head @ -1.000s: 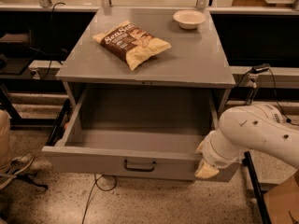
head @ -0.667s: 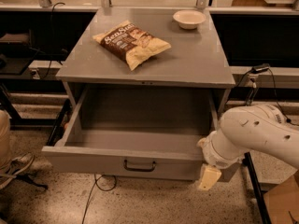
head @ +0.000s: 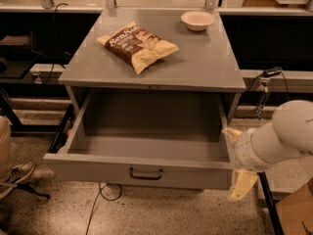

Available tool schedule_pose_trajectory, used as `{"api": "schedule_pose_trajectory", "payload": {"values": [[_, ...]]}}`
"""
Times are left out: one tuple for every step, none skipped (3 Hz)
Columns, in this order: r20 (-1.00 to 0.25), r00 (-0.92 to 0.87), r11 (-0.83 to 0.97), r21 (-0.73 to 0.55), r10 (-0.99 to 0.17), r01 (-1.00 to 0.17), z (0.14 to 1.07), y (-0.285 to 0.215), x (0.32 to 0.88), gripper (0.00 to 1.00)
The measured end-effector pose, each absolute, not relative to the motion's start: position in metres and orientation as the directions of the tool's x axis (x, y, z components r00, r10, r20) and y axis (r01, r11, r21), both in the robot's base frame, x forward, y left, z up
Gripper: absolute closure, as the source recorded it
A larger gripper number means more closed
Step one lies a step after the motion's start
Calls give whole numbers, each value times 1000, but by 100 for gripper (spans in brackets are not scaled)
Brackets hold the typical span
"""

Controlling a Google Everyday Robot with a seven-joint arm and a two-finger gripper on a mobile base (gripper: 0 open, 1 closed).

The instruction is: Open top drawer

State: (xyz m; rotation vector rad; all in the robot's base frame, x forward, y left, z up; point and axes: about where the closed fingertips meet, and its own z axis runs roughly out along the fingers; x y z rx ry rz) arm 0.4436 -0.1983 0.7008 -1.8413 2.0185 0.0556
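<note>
The top drawer (head: pixel 146 173) of the grey metal cabinet stands pulled far out toward me. Its deep grey box is empty and its dark bar handle (head: pixel 145 174) sits at the centre of the front. My gripper (head: pixel 236 159) is at the drawer's right front corner, on the end of the white arm (head: pixel 281 141). One cream finger (head: pixel 231 131) shows above the corner and the other (head: pixel 242 185) hangs below it, just off the drawer front. The fingers are apart and hold nothing.
A chip bag (head: pixel 138 44) and a small white bowl (head: pixel 197 19) lie on the cabinet top (head: pixel 205 62). A shoe (head: pixel 14 176) and cables (head: pixel 100 195) are on the floor at left. A cardboard box (head: pixel 296 212) stands at lower right.
The drawer has stayed open. My gripper has slid up and to the right, off the drawer's right front corner.
</note>
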Motion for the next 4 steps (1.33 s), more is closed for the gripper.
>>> {"api": "schedule_pose_trajectory", "payload": {"values": [[-274, -24, 129, -373, -961, -919, 779, -234, 430, 0], [-204, -20, 118, -479, -979, -870, 859, -256, 423, 0], [-174, -56, 140, -524, -983, -840, 922, -281, 430, 0], [-174, -51, 139, -545, -983, -827, 937, -281, 433, 0]]}}
